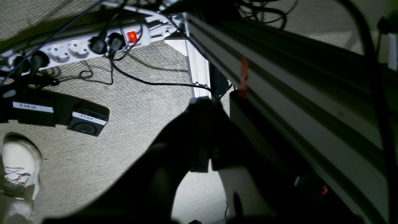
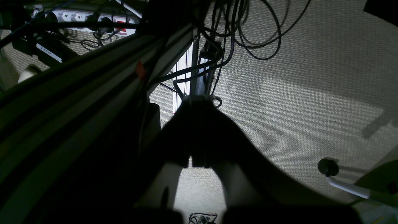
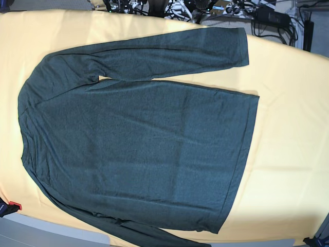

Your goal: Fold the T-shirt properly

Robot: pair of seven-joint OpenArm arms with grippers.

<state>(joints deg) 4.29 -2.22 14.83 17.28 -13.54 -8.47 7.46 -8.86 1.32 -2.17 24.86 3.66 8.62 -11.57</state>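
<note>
The T-shirt (image 3: 139, 149) lies spread flat on the yellow table (image 3: 293, 118) in the base view. Its neck points left and its hem right. One long sleeve runs along the top; the other runs along the bottom edge and is partly cut off. Neither gripper is over the cloth there. In the left wrist view my left gripper (image 1: 202, 102) is a dark silhouette hanging over the carpet beside the table frame, shut and holding nothing. My right gripper (image 2: 197, 100) looks the same in the right wrist view: shut, empty, above the floor.
An aluminium frame rail (image 1: 279, 77) runs diagonally beside both grippers. On the carpet lie a white power strip (image 1: 77, 46), black labelled pedal boxes (image 1: 87, 119), a white shoe (image 1: 20, 165) and loose cables (image 2: 248, 31). Gear and cables (image 3: 267, 15) sit behind the table.
</note>
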